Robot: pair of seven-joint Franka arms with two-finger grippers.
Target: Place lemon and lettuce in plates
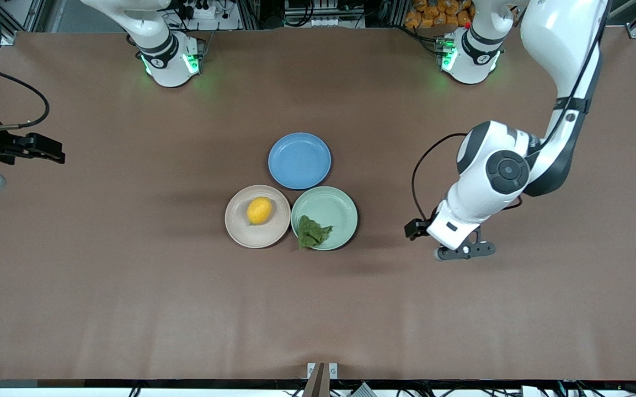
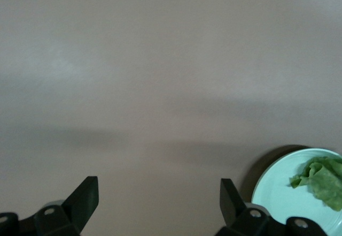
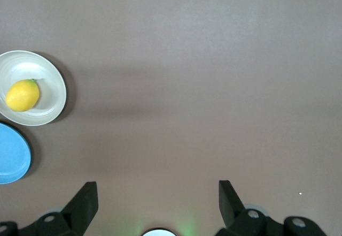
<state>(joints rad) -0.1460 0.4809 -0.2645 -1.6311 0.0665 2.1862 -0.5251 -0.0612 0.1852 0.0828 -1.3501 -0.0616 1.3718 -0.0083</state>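
**Lemon and lettuce plated, both arms clear**

At the centre of the front view, your lemon (image 1: 259,210) sits in the beige plate (image 1: 240,227) and the lettuce (image 1: 312,232) lies in the green plate (image 1: 340,212), its lower tip reaching that plate's rim. A blue plate (image 1: 299,160) just above them holds nothing. The left end effector (image 2: 159,201) hangs over bare surface (image 1: 130,303) at centre right of the front view, fingers apart and empty. The right end effector (image 3: 158,199) waits at the frame's left edge, also spread and empty. Should you regrasp, the lemon looks firm, light and liable to roll, so pinch it across its narrow middle. The lettuce looks limp and nearly weightless; take it at its thick wrinkled centre, gently.
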